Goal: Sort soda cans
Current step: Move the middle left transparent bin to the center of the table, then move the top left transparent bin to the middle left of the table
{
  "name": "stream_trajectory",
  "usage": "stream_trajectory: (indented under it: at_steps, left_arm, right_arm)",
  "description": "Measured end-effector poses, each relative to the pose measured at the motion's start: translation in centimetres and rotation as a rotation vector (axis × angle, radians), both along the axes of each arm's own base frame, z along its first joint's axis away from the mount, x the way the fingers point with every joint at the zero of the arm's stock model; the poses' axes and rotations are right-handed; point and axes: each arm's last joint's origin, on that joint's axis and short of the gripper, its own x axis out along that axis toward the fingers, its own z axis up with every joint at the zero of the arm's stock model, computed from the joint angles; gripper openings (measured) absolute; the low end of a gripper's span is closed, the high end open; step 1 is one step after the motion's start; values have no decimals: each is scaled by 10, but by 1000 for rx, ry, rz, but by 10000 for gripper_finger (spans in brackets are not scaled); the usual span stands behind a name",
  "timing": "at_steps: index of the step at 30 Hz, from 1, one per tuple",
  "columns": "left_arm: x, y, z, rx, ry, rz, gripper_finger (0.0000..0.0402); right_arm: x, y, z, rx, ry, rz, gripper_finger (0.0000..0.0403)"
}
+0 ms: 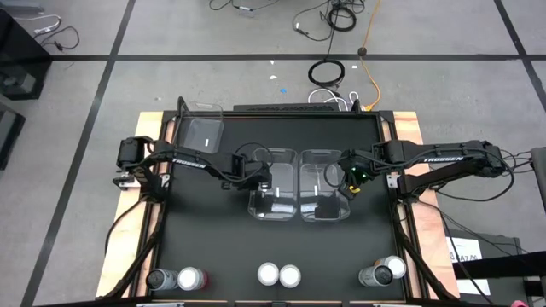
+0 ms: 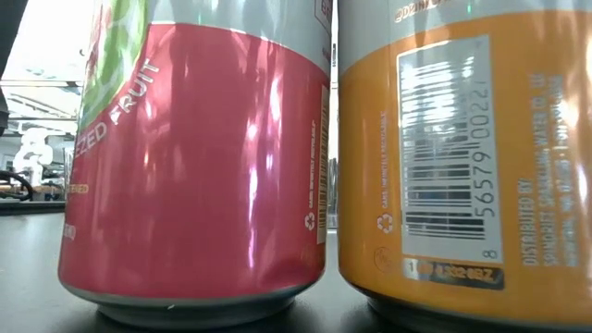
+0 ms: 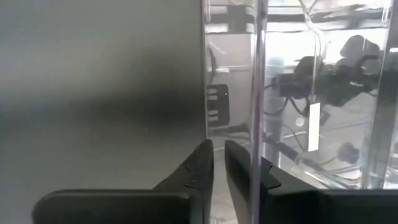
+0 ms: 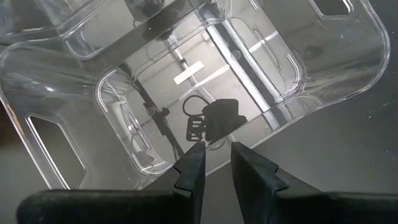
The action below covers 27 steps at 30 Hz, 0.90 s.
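Note:
Several soda cans wait along the table's near edge in pairs: left (image 1: 175,279), middle (image 1: 279,275) and right (image 1: 381,273). The low view is filled by a pink-red can (image 2: 194,157) and an orange can (image 2: 462,157), upright on their bases. Two clear bins (image 1: 275,186) (image 1: 324,186) stand side by side mid-table. My left gripper (image 1: 264,182) (image 3: 219,158) is at the left bin's left wall, just opening around it. My right gripper (image 1: 350,177) (image 4: 217,155) hangs over the right bin (image 4: 205,81), fingers narrowly open and holding nothing. My left gripper comes from above, pointing steeply down, at the left wall's top edge (image 3: 211,134) of the left middle bin. One finger (image 3: 199,168) is outside the wall. The other finger (image 3: 239,171) shows through clear plastic, inside. The bin rests on the table.
A third clear bin (image 1: 203,135) sits at the far left of the black mat. Cables (image 1: 328,72) lie on the floor beyond the far edge. The mat between the middle bins and the cans (image 1: 281,239) is bare.

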Motion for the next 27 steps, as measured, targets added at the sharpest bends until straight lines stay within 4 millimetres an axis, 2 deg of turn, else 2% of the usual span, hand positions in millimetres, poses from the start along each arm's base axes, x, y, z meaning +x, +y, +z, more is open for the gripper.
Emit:
stream_trajectory:
  at_steps: [7, 12, 20, 27]
  left_arm:
    - [-1, 0, 2, -3, -7, 8, 86]
    - [-3, 0, 14, 0, -47, 8, 87]
    - [-13, 1, 38, 56, -104, -50, 87]
    - [-32, 9, 69, 158, -149, -100, 87]
  right_arm:
    - [0, 0, 0, 4, -1, 1, 70]
    - [0, 0, 0, 5, -1, -1, 70]
    - [0, 0, 0, 4, -1, -2, 70]
    - [0, 0, 0, 11, -6, -19, 70]
